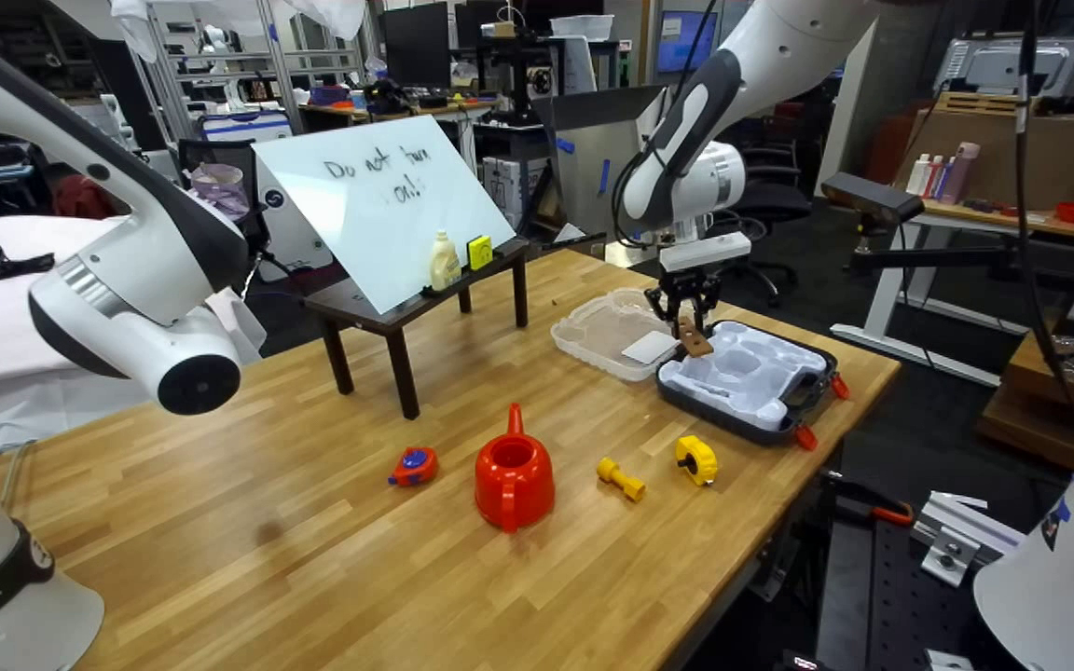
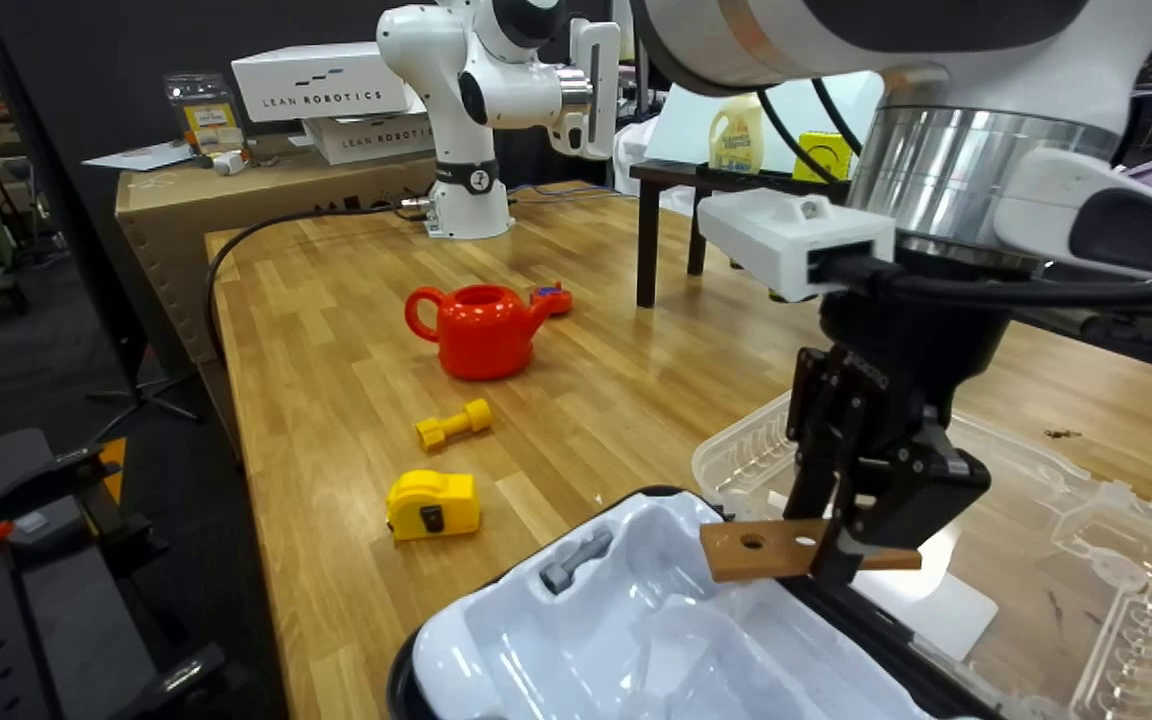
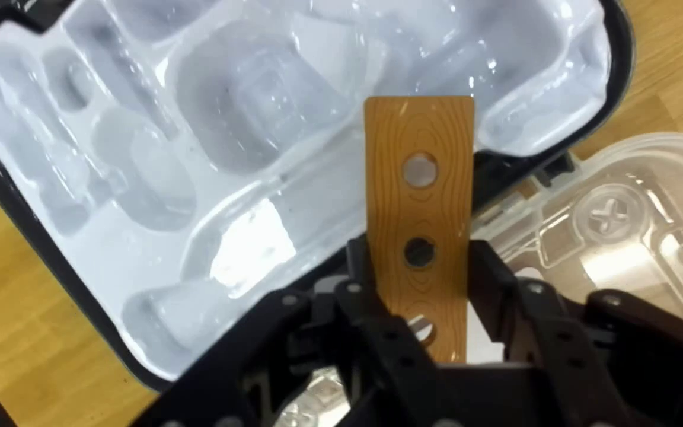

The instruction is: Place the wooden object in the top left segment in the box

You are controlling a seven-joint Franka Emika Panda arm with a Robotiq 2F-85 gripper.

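Observation:
The wooden object is a flat tan-brown strip with holes, seen in an exterior view (image 1: 694,342), in an exterior view (image 2: 758,552) and in the wrist view (image 3: 420,207). My gripper (image 3: 420,261) is shut on its long sides; it also shows in both exterior views (image 1: 683,317) (image 2: 826,545). The strip is raised, with its far end over the edge of the box and its near end toward the clear tray. The box (image 1: 733,368) has a dark rim and a pale moulded interior with several recesses; it also shows in an exterior view (image 2: 636,630) and the wrist view (image 3: 110,261).
The clear plastic tray (image 1: 607,321) with a white card (image 1: 651,347) adjoins the box. A yellow tape measure (image 2: 433,502), yellow dumbbell-shaped piece (image 2: 454,424), red watering can (image 2: 484,335) and red-blue piece (image 1: 414,466) lie on the table. A low dark stand (image 1: 397,317) holds a whiteboard.

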